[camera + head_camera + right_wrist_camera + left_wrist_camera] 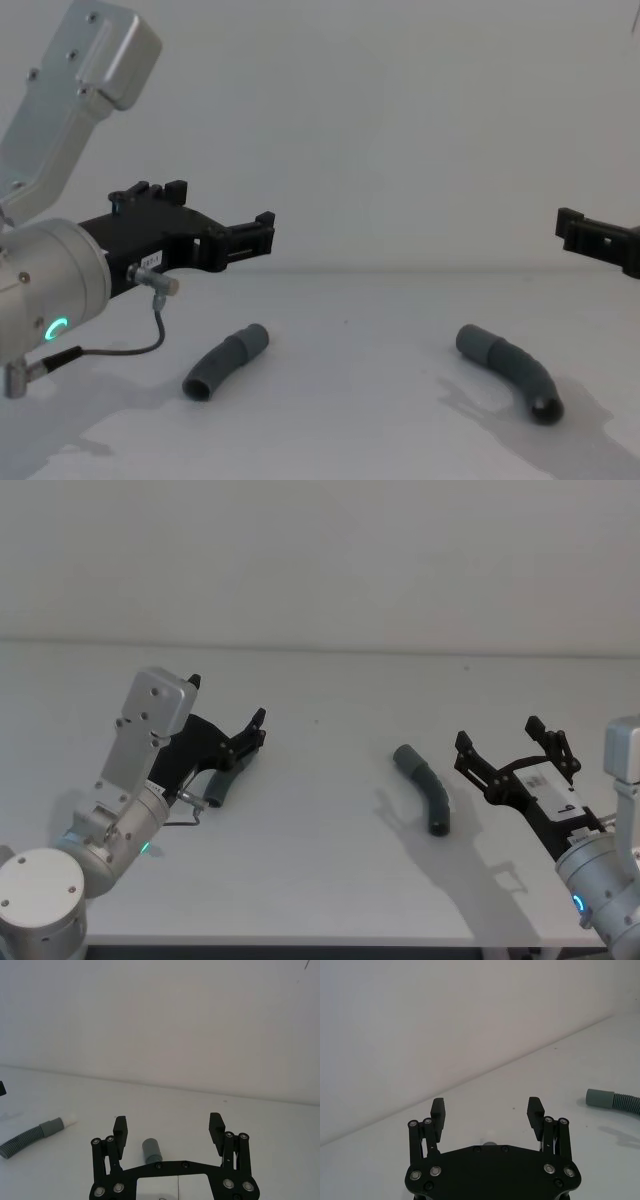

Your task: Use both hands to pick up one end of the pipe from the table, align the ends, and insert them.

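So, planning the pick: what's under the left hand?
A pipe piece lies on the table beneath the open left hand. In the head view the hand covers its far end.

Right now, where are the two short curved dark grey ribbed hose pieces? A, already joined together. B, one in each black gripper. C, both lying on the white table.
C: the left hose piece and right hose piece lie apart on the table; the left gripper and right gripper are open, empty.

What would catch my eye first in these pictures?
Two open black claws hover over the white table: the left gripper at the left, the right gripper at the right. A short curved grey hose piece lies near each: the left hose piece under its gripper, the right hose piece nearer the middle.
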